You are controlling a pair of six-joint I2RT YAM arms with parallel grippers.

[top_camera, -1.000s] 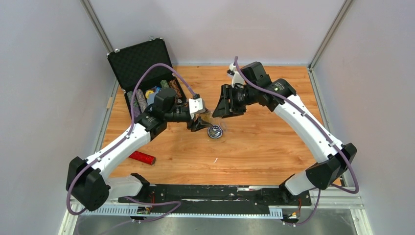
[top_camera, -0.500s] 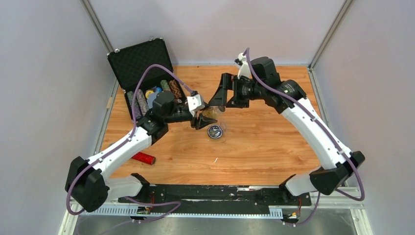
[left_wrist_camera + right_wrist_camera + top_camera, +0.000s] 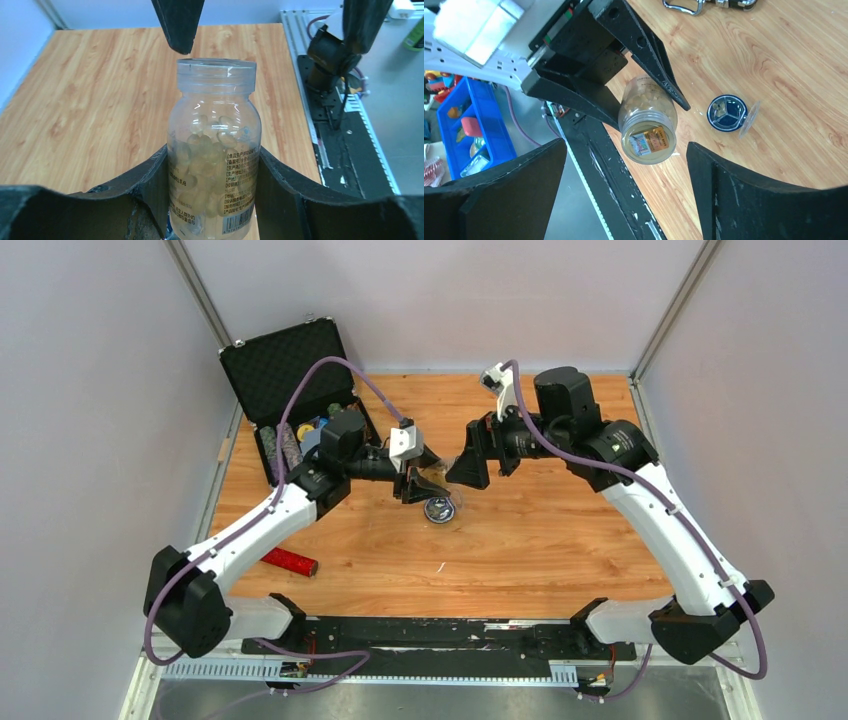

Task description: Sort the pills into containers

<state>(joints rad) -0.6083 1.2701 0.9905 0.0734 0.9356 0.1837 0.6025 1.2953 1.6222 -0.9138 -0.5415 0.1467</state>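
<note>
Bottle [image 3: 214,125] of pills pinched in my left hand [image 3: 212,156]; right hand [image 3: 624,150] spread at its top. Dish [image 3: 727,112] nearby has something in one compartment: sorting seems started.

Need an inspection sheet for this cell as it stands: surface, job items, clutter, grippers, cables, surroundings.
Surface: wooden table, white specks near front.
Job's things: pill bottle held above table; divided dish on table, clear lid at its edge.
Clutter: open black case far left; red cylinder near left.
Grippers: left gripper shut on pill bottle; right gripper open, facing bottle's top.
Cables: purple cables looped along both arms.
Surroundings: grey walls; blue bin off-table.
</note>
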